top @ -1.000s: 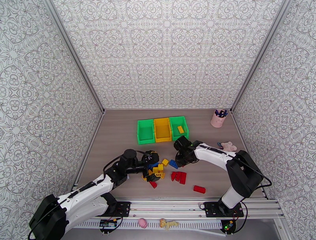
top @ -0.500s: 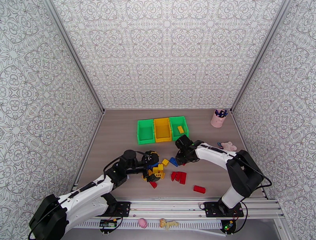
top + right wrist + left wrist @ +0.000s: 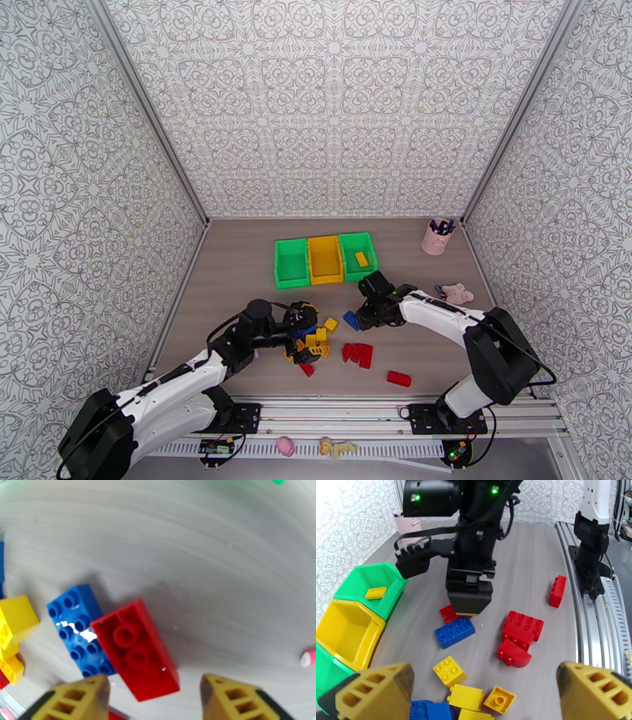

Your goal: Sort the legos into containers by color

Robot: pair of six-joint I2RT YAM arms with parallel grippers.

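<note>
Right wrist; glossy, hollow-bottomed red lego

Robot lab cell, patterned walls, aluminium rail

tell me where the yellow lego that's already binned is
In the top view the yellow lego lies inside the green bin at the row's right end, beside the yellow bin.
</note>
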